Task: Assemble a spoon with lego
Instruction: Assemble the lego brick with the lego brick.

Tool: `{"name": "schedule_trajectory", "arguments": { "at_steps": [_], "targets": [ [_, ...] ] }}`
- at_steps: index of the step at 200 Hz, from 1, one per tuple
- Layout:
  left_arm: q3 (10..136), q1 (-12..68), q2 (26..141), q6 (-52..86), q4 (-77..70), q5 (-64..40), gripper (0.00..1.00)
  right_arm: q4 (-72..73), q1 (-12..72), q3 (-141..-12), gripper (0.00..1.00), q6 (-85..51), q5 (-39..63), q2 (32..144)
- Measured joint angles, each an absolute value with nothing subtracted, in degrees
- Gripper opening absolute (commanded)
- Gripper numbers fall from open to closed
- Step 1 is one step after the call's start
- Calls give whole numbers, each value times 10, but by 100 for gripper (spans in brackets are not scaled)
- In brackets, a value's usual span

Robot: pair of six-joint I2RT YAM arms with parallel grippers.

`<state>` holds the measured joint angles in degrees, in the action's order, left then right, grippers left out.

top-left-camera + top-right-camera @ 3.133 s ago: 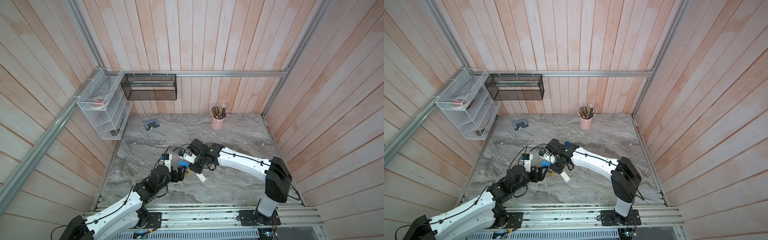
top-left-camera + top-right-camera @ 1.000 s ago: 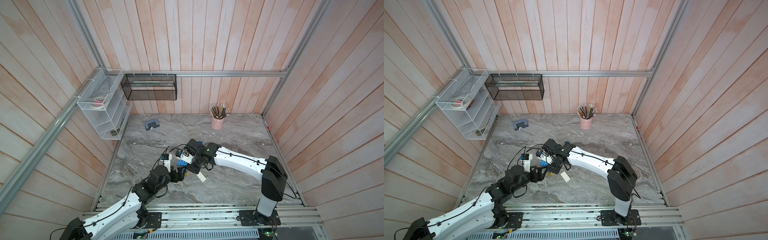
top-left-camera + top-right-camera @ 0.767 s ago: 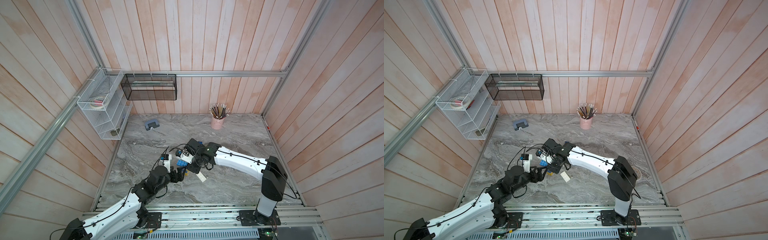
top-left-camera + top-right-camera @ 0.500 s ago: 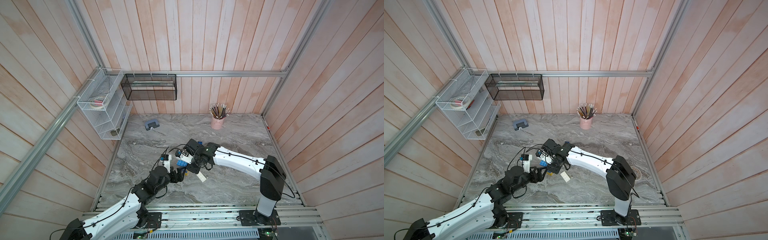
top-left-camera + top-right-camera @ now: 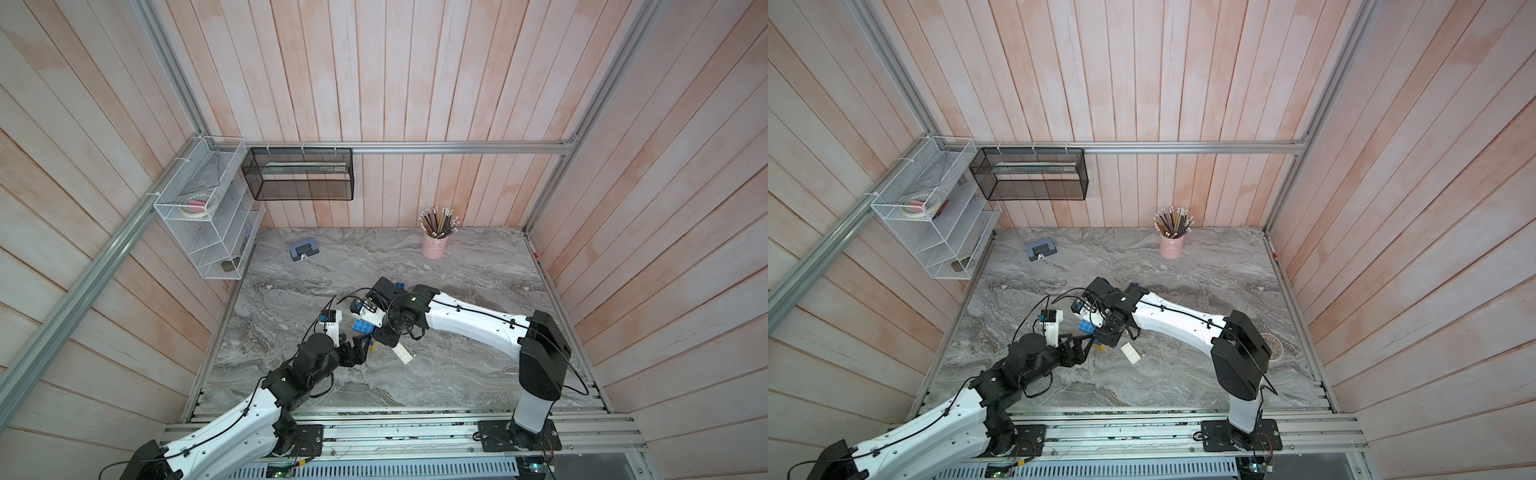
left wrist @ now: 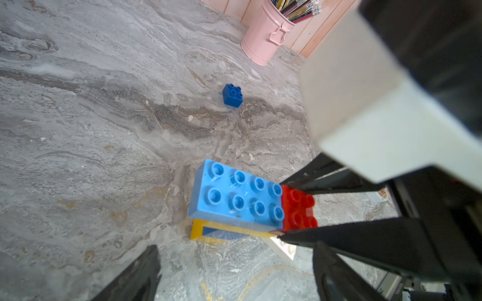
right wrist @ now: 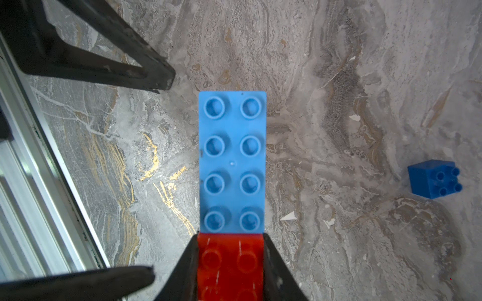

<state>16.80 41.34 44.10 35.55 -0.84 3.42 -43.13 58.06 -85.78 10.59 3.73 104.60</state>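
The left gripper [image 7: 160,176] stands spread beside the stack, one finger toward the red brick and one out past the free end of the light blue brick [image 7: 232,161] and touching nothing. I judge its best job here is to brace: close gently on that end so the stack cannot pivot.

The half-built spoon [image 5: 365,330] is held in the air by the right gripper, above the front middle of the marble table [image 6: 78,130], between the two arms. The long light blue brick lies butted end to end with a red brick [image 6: 297,206], and a yellow brick [image 6: 198,229] shows beneath them. Whether the studs are fully seated cannot be told.

The right gripper [image 7: 230,242] pinches the red brick by its sides. Pressure should go straight down and square to the studs, since a tilted push would probably pop the joint.

Just beside lies a flat white brick [image 5: 404,354] on the table, clear of the held stack. A small dark blue brick [image 6: 232,95] waits well apart, farther back.
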Motion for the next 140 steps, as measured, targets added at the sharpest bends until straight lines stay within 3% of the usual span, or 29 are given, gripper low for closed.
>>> {"name": "schedule_trajectory", "arguments": {
  "at_steps": [91,140],
  "targets": [
    [166,412,425,356,-4,34,92,-431,580,-862,14,106,41,1053],
    [165,411,422,356,3,34,92,-433,580,-865,27,106,41,1054]
  ]
}}
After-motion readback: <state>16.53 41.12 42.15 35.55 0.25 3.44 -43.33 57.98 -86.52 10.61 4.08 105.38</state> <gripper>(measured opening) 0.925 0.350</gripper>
